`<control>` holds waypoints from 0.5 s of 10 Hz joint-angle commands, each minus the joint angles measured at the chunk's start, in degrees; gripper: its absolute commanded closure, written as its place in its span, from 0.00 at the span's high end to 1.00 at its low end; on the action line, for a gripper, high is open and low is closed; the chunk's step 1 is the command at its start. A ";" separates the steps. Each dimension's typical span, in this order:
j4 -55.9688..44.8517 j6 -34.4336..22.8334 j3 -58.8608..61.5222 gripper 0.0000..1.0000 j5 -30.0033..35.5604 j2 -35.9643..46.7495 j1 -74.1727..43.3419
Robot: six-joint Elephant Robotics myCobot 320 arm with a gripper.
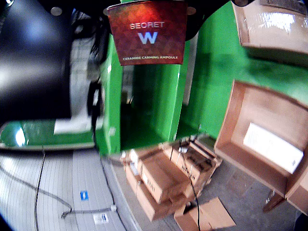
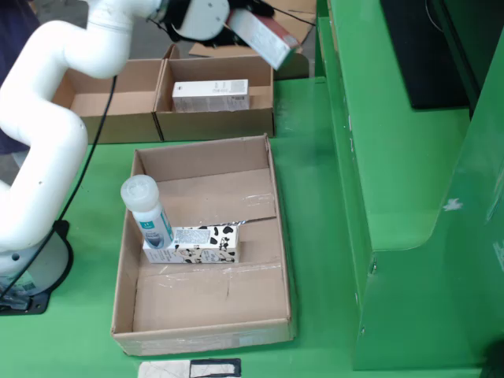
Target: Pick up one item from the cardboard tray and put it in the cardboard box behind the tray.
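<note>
**Red carton held high at the end effector, above the back boxes**

The white arm (image 2: 47,118) reaches over the green desk (image 2: 315,205), and the end effector (image 2: 236,24) is clamped on a red carton (image 2: 266,38) that hangs tilted in the air, touching nothing below. In the camera riding on the end effector, the same red carton (image 1: 147,32) fills the top of the view, with the words "SECRET W" on its face.

Below and a little to the left of the end effector in the fixed view stands a cardboard box (image 2: 216,118) with a white carton (image 2: 210,95) lying inside. Another cardboard box (image 2: 110,106) is just beside it, further left.

Nearer to the viewer is the cardboard tray (image 2: 279,260). Inside it a cow-patterned carton (image 2: 201,244) lies flat, and a white bottle (image 2: 147,211) leans on its left end.
</note>
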 commanded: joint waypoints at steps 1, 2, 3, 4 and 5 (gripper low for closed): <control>8.78 1.95 1.58 0.00 -0.78 2.39 8.27; 8.74 4.28 1.58 0.00 -0.76 1.53 11.48; 8.69 4.44 1.58 0.00 -0.73 0.68 12.39; 8.70 4.63 1.58 0.00 -0.71 0.20 13.48; 8.70 4.60 1.58 0.00 -0.71 0.20 13.48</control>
